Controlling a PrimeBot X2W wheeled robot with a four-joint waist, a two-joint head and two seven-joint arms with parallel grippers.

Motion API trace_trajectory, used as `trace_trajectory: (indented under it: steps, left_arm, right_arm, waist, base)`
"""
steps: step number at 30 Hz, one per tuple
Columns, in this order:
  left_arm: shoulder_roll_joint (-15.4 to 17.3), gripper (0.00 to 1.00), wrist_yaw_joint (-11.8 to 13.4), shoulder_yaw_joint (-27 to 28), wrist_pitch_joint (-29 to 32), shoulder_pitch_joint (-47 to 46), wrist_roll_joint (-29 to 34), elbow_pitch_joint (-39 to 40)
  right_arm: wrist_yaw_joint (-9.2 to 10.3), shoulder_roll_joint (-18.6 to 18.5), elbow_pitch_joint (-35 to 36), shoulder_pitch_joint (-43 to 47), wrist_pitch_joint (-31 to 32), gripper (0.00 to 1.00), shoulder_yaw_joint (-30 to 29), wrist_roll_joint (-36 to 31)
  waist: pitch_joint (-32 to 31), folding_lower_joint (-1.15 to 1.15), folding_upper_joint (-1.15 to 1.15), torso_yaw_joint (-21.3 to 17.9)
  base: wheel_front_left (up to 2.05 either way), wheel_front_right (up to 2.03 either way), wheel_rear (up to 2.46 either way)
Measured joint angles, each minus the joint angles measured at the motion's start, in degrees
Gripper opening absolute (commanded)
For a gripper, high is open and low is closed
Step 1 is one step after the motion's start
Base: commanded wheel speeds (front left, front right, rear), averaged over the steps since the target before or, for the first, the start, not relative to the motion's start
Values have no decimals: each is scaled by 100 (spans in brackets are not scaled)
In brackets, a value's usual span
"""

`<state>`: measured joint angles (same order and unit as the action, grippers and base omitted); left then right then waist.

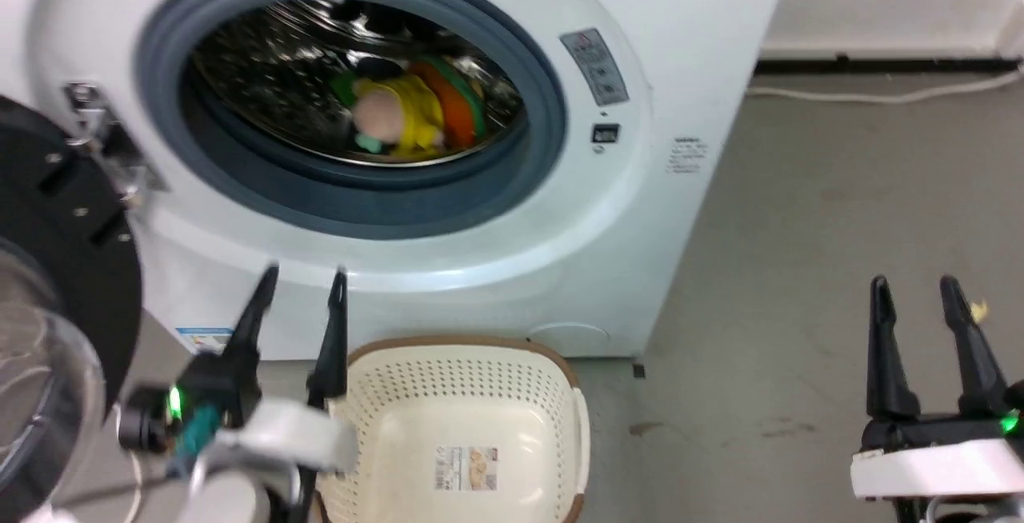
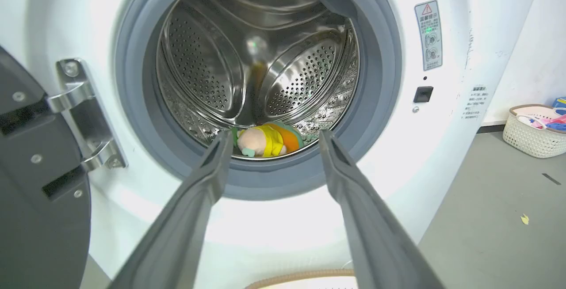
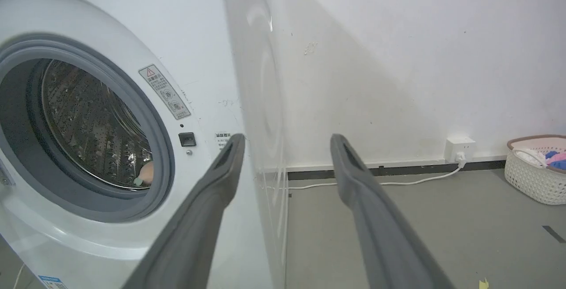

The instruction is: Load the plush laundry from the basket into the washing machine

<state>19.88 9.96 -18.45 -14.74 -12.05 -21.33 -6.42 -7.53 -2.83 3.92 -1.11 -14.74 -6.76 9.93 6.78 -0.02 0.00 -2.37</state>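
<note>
Gaping empty, left end effector and right end effector face the warning sticker.

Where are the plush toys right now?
In the head view the plush toys lie together at the bottom of the drum of the washing machine, just behind the grey gasket, above the basket.

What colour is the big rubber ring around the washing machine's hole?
Grey, a bit bluish. The rubber ring on the washing machine shows best in the left wrist view.
</note>
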Motion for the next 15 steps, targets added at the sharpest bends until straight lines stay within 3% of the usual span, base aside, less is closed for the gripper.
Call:
trace_trajectory:
  steps: [8,15]
  left_arm:
    - [-601,100,38,644,-1,938,104,194]
    - [-906,100,-122,950,0,1157,477,164]
  right_arm:
    - [0,1,-185,199,0,100,134,-55]
    - [0,0,-303,213,0,100,240,-71]
  waist:
    - [-267,2,0,211]
    - [-347,2,0,267]
  base:
    - [0,0,0]
    - [0,0,0]
